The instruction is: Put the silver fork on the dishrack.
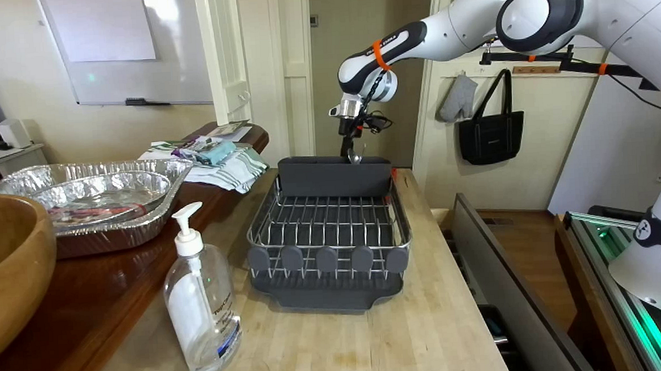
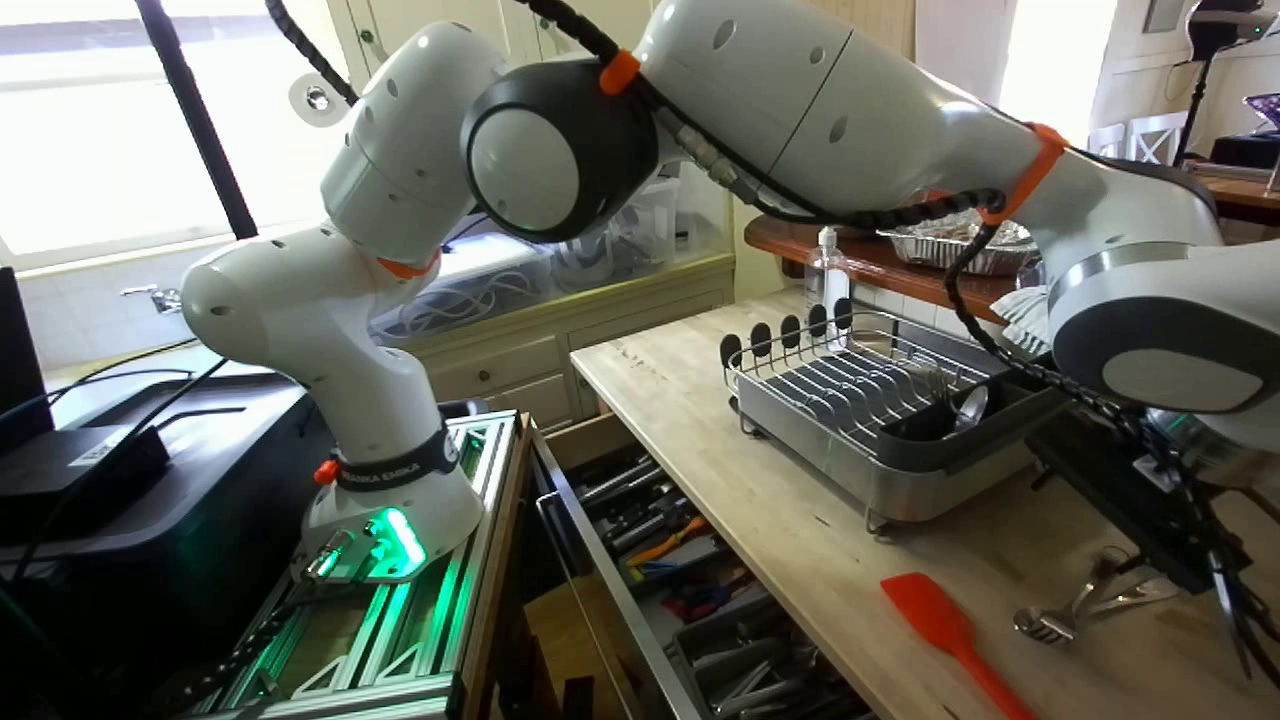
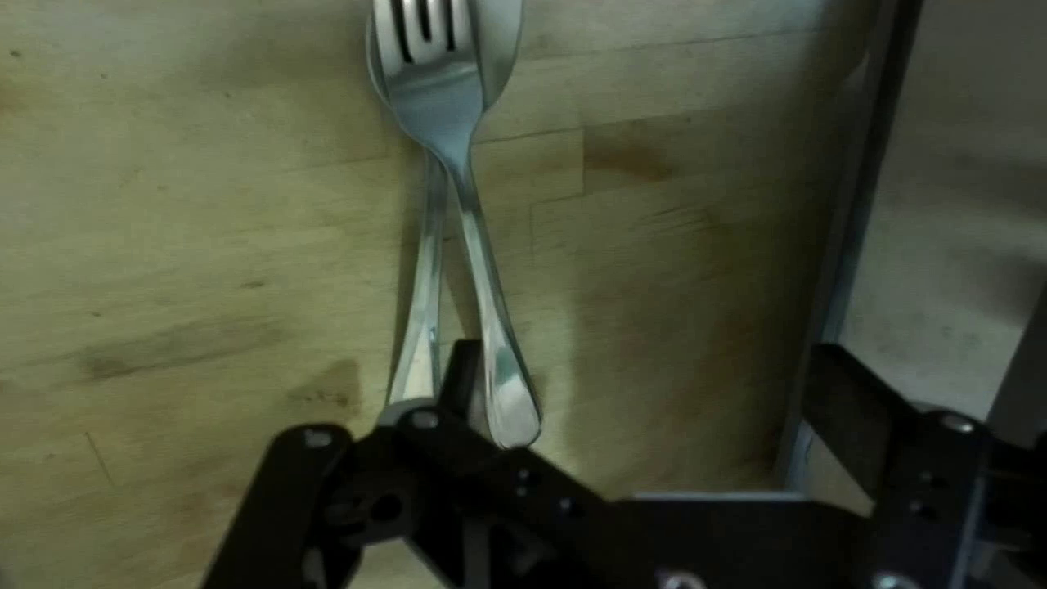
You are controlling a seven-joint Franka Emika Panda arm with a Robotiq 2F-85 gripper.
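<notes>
In the wrist view the silver fork (image 3: 442, 98) lies face up across a spoon (image 3: 425, 327) on the wooden table. Their handles spread apart toward the gripper. My gripper (image 3: 646, 368) is open and holds nothing. The fork's handle end shows inside the opening, just beside the left finger; I cannot tell the height between them. The fork (image 2: 1050, 625) also shows in an exterior view. The dishrack (image 1: 333, 230) stands on the table in both exterior views (image 2: 850, 490). A grey panel (image 3: 941, 204) at the wrist view's right looks like its wall.
A red spatula (image 2: 940, 620) lies near the fork. A spoon (image 2: 970, 405) stands in the dishrack's dark utensil holder. An open drawer (image 2: 650, 560) of tools and utensils runs along the table edge. A soap bottle (image 1: 207, 310) stands at the dishrack's far end from the gripper.
</notes>
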